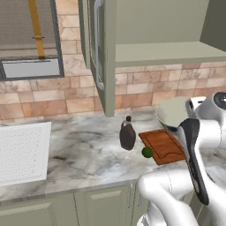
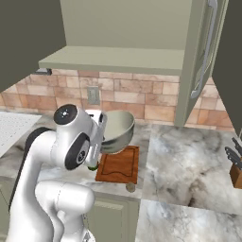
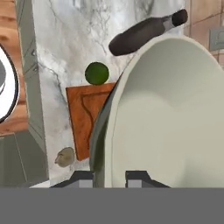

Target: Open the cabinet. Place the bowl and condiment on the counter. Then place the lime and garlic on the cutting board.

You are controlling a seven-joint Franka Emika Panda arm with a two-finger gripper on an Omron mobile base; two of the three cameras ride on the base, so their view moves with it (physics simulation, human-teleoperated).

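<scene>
Steel bowl (image 3: 175, 113) hangs above the cutting board (image 2: 119, 164), rim clamped in the pincer (image 3: 109, 177); it needs bare bench (image 2: 189, 156) nearby, clear of the condiment bottle (image 1: 127, 134).

Both base views look forward-down from behind, sharing the cutting board (image 1: 164, 145); the hand view looks close along the bowl (image 3: 170, 118).
</scene>
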